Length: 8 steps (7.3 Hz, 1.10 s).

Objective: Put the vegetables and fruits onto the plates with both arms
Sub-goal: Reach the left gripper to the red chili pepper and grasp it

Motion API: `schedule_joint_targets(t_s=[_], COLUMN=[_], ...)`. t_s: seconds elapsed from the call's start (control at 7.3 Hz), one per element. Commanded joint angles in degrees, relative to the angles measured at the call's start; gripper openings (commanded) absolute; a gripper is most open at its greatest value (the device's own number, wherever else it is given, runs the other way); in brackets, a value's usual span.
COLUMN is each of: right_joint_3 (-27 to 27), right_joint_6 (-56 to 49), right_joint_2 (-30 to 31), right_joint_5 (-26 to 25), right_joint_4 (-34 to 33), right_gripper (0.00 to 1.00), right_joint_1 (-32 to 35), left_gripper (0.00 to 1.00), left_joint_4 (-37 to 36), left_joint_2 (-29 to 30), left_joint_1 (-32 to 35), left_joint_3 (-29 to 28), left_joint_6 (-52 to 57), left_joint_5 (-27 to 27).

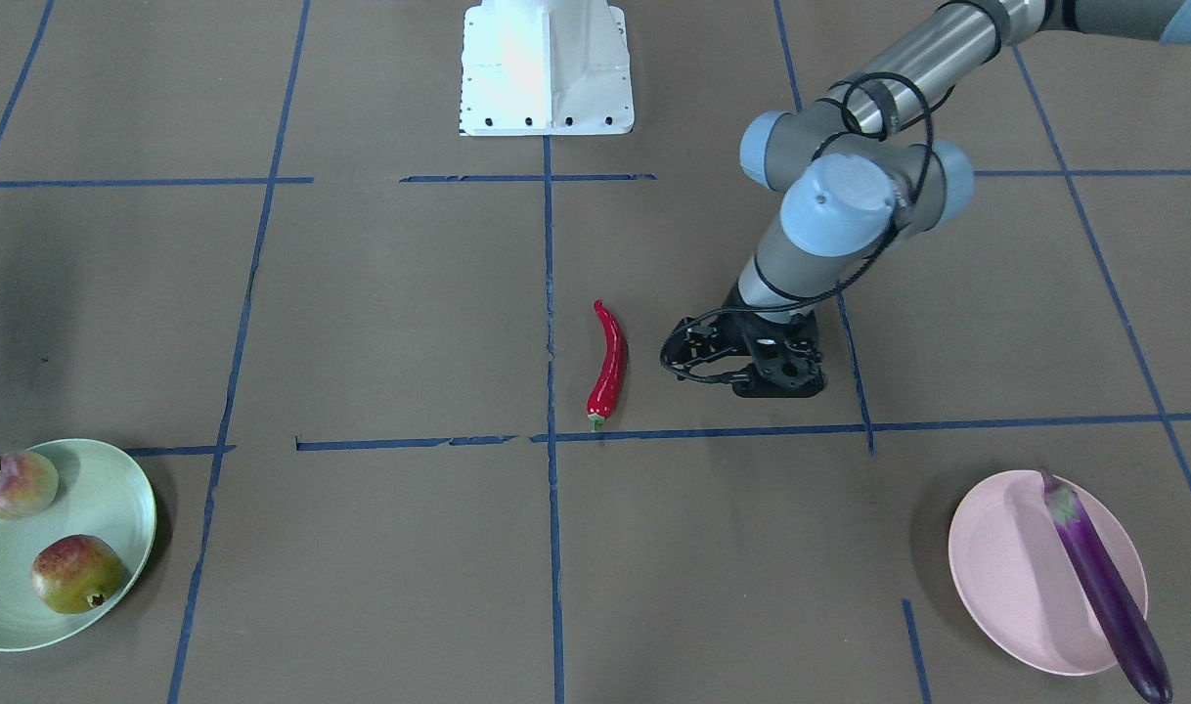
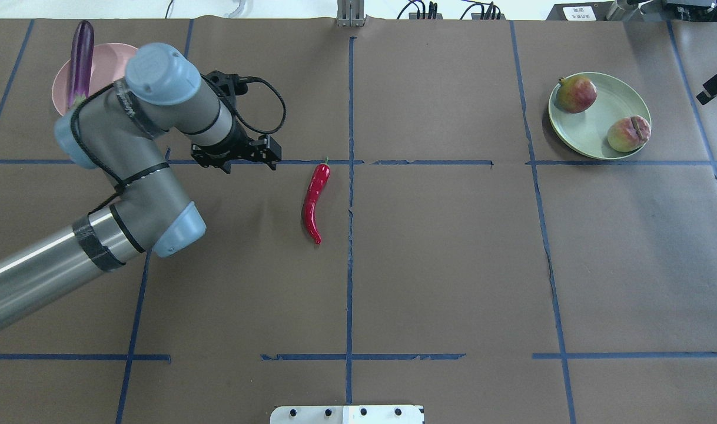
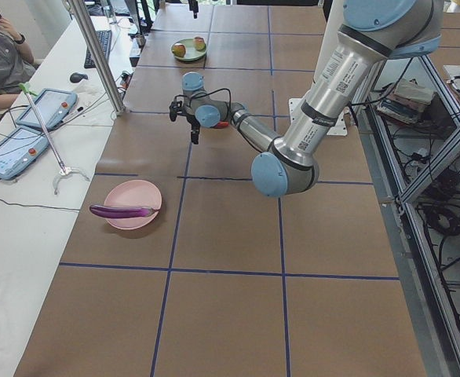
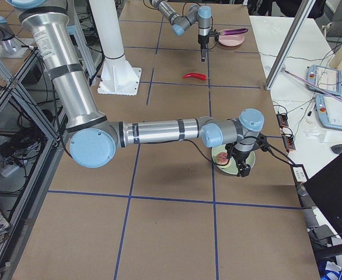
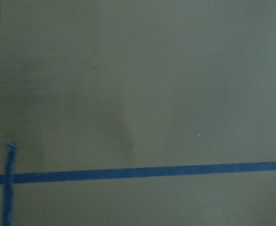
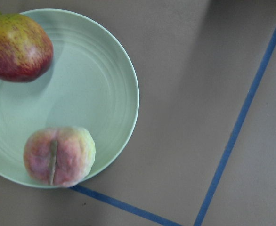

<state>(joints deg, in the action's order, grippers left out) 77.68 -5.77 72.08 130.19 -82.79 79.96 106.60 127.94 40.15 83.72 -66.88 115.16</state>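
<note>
The red chili pepper (image 1: 610,367) lies alone on the brown table near its middle. My left gripper (image 1: 776,386) points down just beside the chili, toward the pink plate's side, close to the table; its jaws look open and empty. The purple eggplant (image 1: 1104,587) lies across the pale pink plate (image 1: 1006,567), one end past the rim. The peach (image 1: 11,484) and the pomegranate-like fruit (image 1: 75,574) sit on the pale green plate (image 1: 97,508). My right gripper (image 4: 241,169) hovers over the green plate (image 6: 95,84); its fingers do not show clearly.
The white base block (image 1: 547,68) stands at the robot's edge of the table. Blue tape lines grid the brown surface. A side bench with tablets (image 3: 49,106) and an operator (image 3: 2,55) runs along the table's far side.
</note>
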Motion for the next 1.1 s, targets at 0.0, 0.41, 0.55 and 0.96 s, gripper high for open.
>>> schedule_joint_targets(t_s=[0.0,0.41,0.55,0.96], right_joint_3=[1.95,1.95,1.95,2.04], right_joint_6=[0.06,-0.03,-0.03,-0.03], right_joint_2=[2.01,2.19,2.19,2.45], right_joint_5=[-0.20,-0.29,-0.37,-0.20], right_joint_4=[-0.26,-0.18,-0.09,0.00], right_gripper=[1.00,1.00,1.00,1.00], right_joint_1=[0.19,0.28,0.28,0.28], left_gripper=[0.99,0.69,0.53,0.00], left_joint_4=[-5.32,-5.35,-5.52,-5.52], left_joint_2=[8.86,8.82,8.64,7.59], left_joint_1=[-6.55,-8.77,-8.77,-8.16], left_joint_3=[-5.64,-6.46,-6.46,-5.15], left_joint_6=[-6.67,-7.92,-8.00,-8.09], left_joint_5=[-8.70,-11.10,-11.19,-10.93])
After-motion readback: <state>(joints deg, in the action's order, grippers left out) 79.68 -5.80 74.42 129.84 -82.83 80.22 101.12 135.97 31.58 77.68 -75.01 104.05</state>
